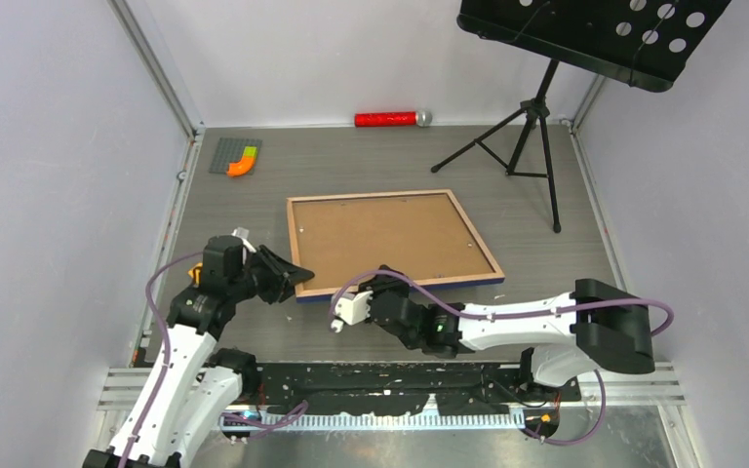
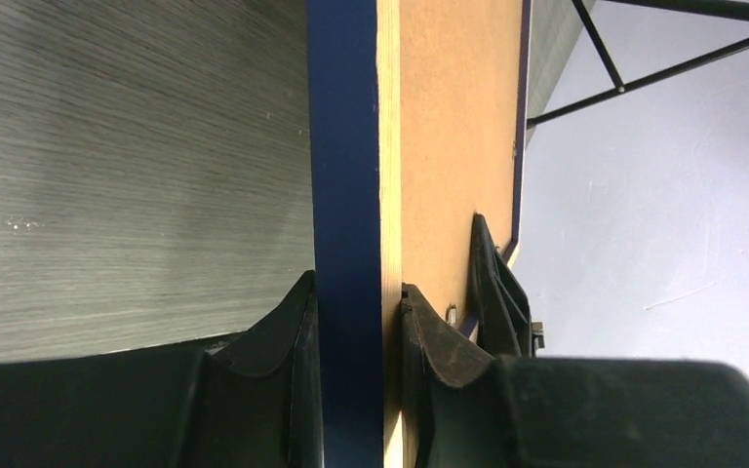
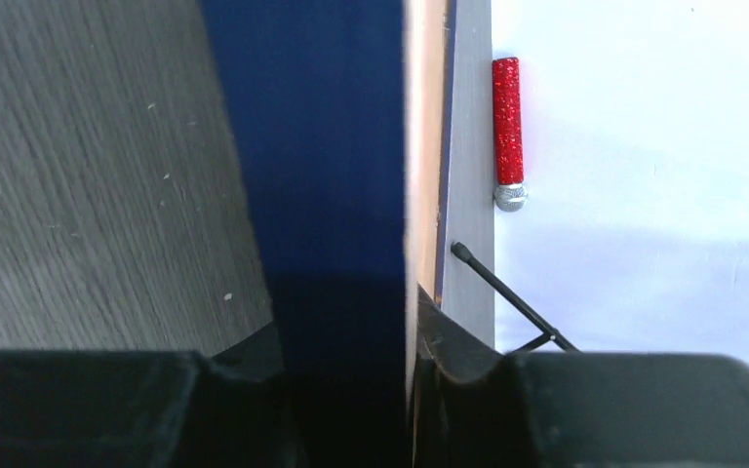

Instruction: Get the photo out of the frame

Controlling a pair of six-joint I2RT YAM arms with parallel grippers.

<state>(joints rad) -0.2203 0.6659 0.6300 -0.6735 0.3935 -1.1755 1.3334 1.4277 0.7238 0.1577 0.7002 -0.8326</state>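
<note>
Brown backing board (image 1: 385,237) inside the face-down frame (image 1: 478,237), left pincer (image 1: 300,278) and right pincer (image 1: 382,280) each clamped on its near rail

A grey wood-grain tabletop (image 1: 390,161) fills the middle of the top view. Plain pale lilac walls (image 1: 49,175) close it in at left, back and right, with silver aluminium posts (image 1: 156,68) in the rear corners. A black tripod music stand (image 1: 536,107) with a perforated tray stands at upper right. The light is soft and even.
</note>
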